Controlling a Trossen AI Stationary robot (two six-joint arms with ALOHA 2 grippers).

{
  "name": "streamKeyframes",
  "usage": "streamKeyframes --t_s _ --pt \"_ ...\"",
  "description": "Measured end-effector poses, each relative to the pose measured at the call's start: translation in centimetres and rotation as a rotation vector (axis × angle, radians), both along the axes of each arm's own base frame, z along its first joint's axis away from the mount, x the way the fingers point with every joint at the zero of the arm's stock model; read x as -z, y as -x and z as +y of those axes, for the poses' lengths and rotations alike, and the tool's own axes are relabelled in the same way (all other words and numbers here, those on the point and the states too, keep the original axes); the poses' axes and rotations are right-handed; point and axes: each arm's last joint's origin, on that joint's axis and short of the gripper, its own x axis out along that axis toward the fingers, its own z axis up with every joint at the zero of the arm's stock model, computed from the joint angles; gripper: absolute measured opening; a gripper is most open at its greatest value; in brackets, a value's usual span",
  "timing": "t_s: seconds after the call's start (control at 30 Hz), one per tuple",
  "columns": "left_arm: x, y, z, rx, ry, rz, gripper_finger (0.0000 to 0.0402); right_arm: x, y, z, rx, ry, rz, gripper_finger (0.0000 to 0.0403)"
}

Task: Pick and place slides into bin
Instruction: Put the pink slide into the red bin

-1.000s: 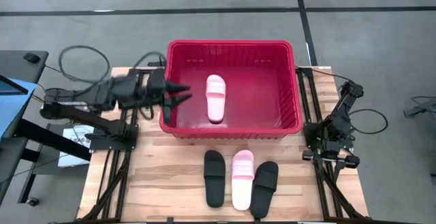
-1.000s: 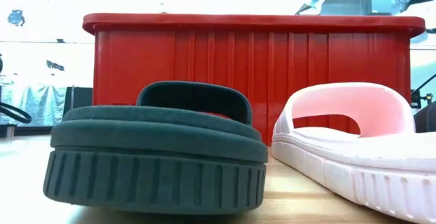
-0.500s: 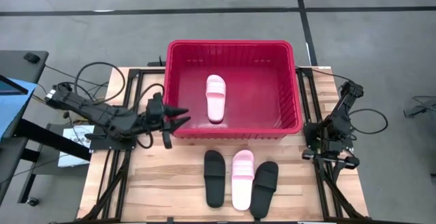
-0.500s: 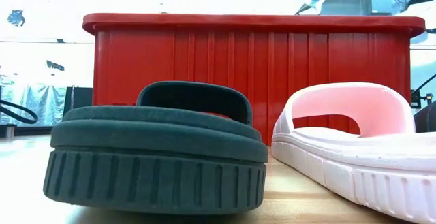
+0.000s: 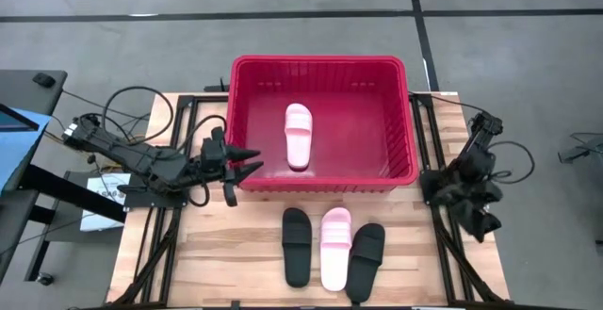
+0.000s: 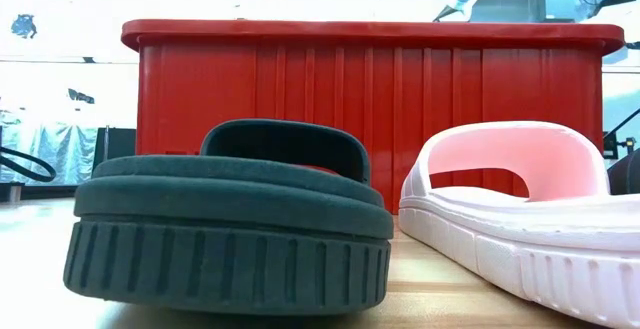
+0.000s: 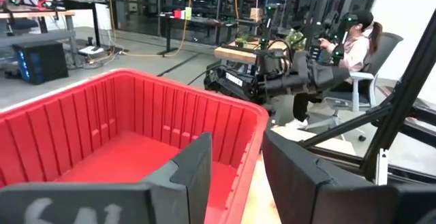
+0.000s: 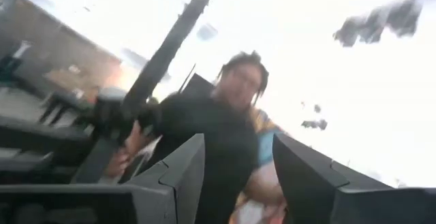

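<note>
- Nearest the table's front edge: three slides in a row on the wooden table, not touching the bin. Black slide to the left, pink slide in the middle, a second black slide to the right and angled, its edge against the pink one.
- Low view confirms this: the black one's heel fills the foreground, the pink one sits beside it, and the bin wall stands behind both.
- Change: a second ago the left gripper reached over the bin's left rim; now it sits lower, over the near-left corner, fingers spread with nothing between them. Judged: the drop is done and the arm is clear.
- Red bin at mid-table. One pink slide lies flat on its floor, toward the left of centre. So one of four is in and three remain.
- Right gripper off the table's right edge by the frame, newly shifted outward and higher than half a second ago. Its fingers stand apart and hold nothing; its camera points up at a person in dark clothing.
- In the way: the bin's near wall stands between the row and the bin floor, so each slide likely needs a lift over the rim. The frame rails beside the left arm and loose cables further back are possible snags.
- Far off, the left wrist view shows a seated person at a desk.
</note>
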Motion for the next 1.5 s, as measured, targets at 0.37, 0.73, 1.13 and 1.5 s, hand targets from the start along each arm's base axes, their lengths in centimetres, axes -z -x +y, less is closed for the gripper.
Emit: streamKeyframes --t_s 0.37,0.73,1.13,1.5 --pt "-0.2 0.0 0.0 0.014 0.051 -0.036 0.0122 -1.7 0.8 -1.1 -0.053 -0.190 -0.058 0.0166" --pt "-0.5 0.0 0.1 -0.046 0.081 -0.074 0.0122 -4.4 2.1 -2.7 -0.014 -0.371 -0.234 0.0166" --pt "-0.5 0.0 0.2 -0.074 0.111 -0.086 0.0122 -4.9 2.3 -2.9 -0.051 -0.379 -0.230 0.0166" --pt "-0.6 0.1 0.2 -0.093 0.171 -0.112 0.0122 -4.8 1.9 -2.8 0.001 -0.386 -0.155 0.0166"
